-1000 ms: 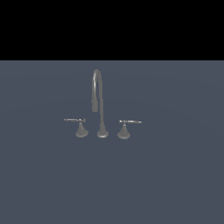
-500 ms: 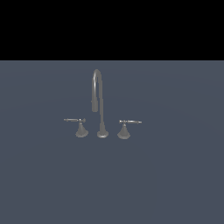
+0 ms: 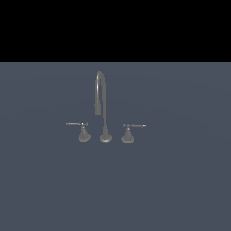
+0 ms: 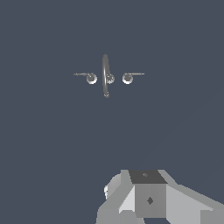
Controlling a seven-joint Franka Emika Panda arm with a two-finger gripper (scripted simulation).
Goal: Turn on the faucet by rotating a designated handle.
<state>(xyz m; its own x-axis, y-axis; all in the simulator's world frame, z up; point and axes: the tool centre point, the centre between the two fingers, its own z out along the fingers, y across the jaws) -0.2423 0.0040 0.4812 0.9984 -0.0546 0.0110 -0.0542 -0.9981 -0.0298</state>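
Observation:
The faucet (image 3: pixel 104 113) is a small grey metal set standing on a dark blue-grey floor, its tall gooseneck spout drooping toward the exterior view's left. The handle (image 3: pixel 81 130) is the thin lever on a flared cone base on that side, pointing outward. Its twin lever (image 3: pixel 130 131) stands on the other side. The wrist view looks down on the faucet (image 4: pixel 106 76) from far off, with a lever on each side of the spout. Only a blocky grey part of my gripper (image 4: pixel 144 197) shows there, well away from the faucet. Its fingers are not visible. No arm appears in the exterior view.
The dark blue-grey floor (image 3: pixel 180 180) runs flat around the faucet in every direction. A black band fills the upper part of the exterior view.

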